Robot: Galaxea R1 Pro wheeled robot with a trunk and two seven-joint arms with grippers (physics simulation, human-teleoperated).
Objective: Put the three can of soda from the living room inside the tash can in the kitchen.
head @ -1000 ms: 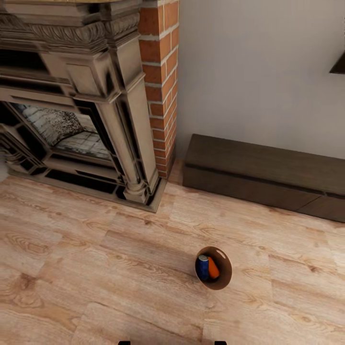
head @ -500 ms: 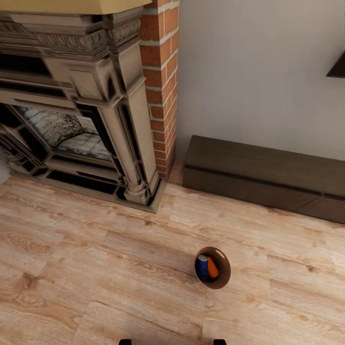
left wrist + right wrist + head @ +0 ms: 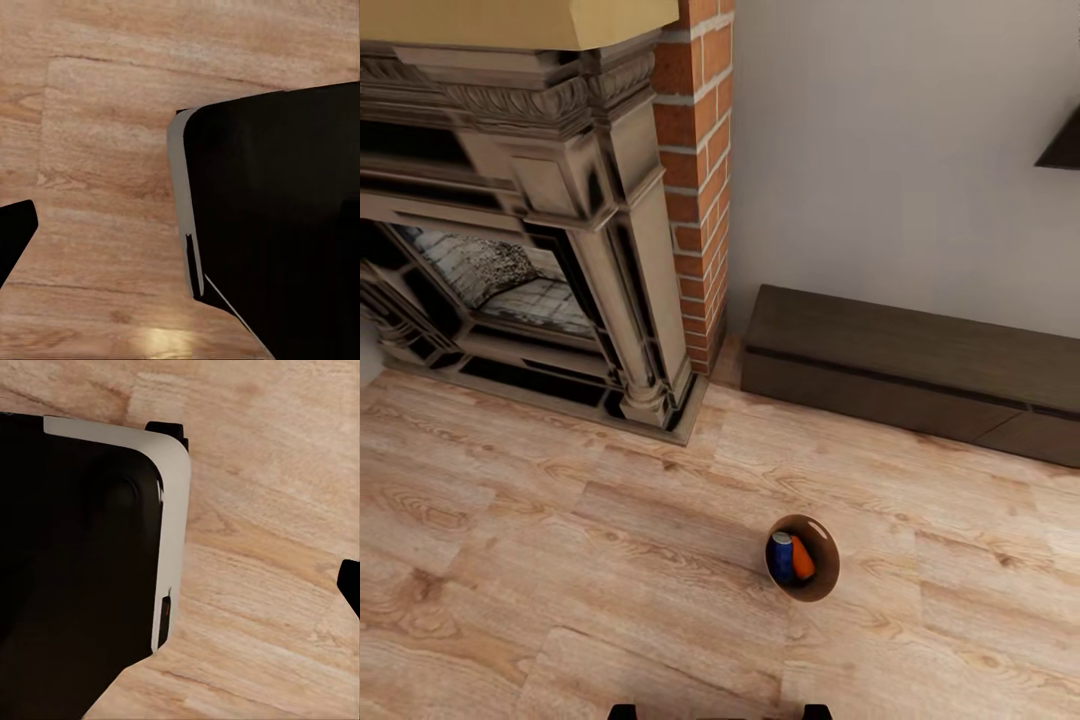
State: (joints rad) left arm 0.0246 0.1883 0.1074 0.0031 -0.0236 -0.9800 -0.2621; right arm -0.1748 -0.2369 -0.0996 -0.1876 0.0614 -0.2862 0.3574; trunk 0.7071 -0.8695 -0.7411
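The round copper-lined tash can point(image 3: 803, 558) is sitting on grainy wood floor point(image 3: 560, 560), holding a blue can point(image 3: 781, 556) and orange can point(image 3: 801, 560) (both leaning upright). Either claw's grip: empty.

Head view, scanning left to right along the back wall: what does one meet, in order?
Ornate dark stone fireplace → red brick column → long low dark-brown cabinet → corner of a black wall screen.
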